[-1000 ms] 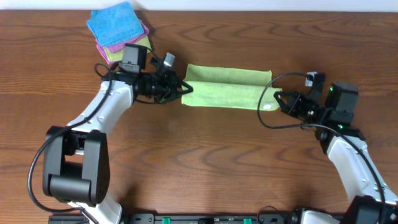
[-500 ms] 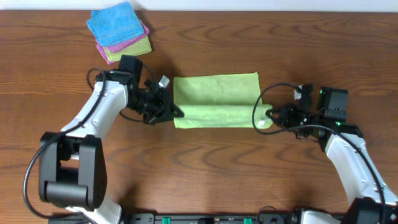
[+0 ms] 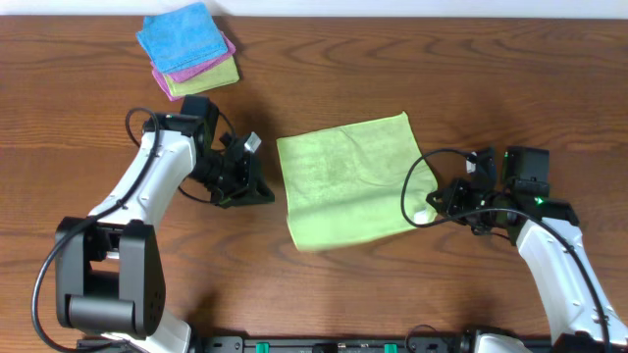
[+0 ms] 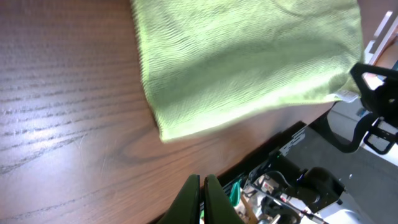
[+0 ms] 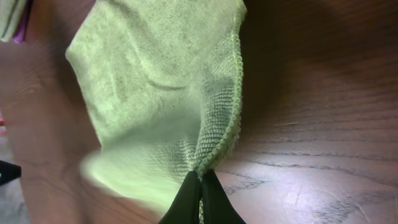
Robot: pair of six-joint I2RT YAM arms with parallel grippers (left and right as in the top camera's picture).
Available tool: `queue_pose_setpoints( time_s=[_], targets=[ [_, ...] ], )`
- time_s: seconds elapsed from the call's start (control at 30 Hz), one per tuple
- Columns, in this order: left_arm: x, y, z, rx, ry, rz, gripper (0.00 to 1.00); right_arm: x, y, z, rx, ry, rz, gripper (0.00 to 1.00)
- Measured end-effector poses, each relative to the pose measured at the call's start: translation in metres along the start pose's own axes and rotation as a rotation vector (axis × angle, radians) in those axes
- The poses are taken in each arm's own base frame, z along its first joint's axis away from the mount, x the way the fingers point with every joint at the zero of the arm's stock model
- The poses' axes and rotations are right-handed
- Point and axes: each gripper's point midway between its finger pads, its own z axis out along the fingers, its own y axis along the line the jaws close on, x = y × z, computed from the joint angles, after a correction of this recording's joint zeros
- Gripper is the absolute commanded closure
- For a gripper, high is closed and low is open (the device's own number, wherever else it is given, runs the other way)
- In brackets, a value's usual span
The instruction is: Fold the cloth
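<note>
Lime-green cloth (image 3: 345, 181) spread out; right arm (image 3: 554, 255) extended inward, jaws pinching its corner

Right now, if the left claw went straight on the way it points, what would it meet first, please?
Probably the cloth, at its near edge: the left claw points straight at it. Its height is unclear, so it might skim over.

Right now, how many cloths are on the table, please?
4. A plain lime-green microfibre cloth lies at centre; a folded bright blue cloth, a pink-purple cloth and a yellow-green cloth are stacked far left. More may hide underneath.
</note>
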Motion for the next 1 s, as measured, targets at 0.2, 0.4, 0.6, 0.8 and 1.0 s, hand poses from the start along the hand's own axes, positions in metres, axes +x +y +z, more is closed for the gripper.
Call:
queue_pose_setpoints(
  time_s=[0.2, 0.4, 0.6, 0.8, 1.0],
  targets=[
    [0.011, 0.001, 0.019, -0.001, 0.037, 0.023, 0.94, 0.001, -0.001, 0.002, 0.021, 0.003, -0.023, 0.99],
    [0.021, 0.01, 0.034, -0.036, 0.063, 0.018, 0.87, 0.001, 0.001, 0.004, 0.035, -0.002, -0.047, 0.99],
    [0.035, 0.03, 0.062, 0.032, 0.066, -0.055, 0.68, -0.002, 0.001, 0.004, 0.037, -0.013, -0.049, 0.99],
    [0.045, 0.034, 0.081, 0.137, 0.062, -0.117, 0.45, -0.003, 0.0, 0.004, 0.043, -0.017, -0.051, 0.99],
    [0.041, 0.023, 0.095, 0.163, 0.041, -0.076, 0.29, -0.002, 0.001, 0.004, 0.039, -0.016, -0.05, 0.99]
  ],
)
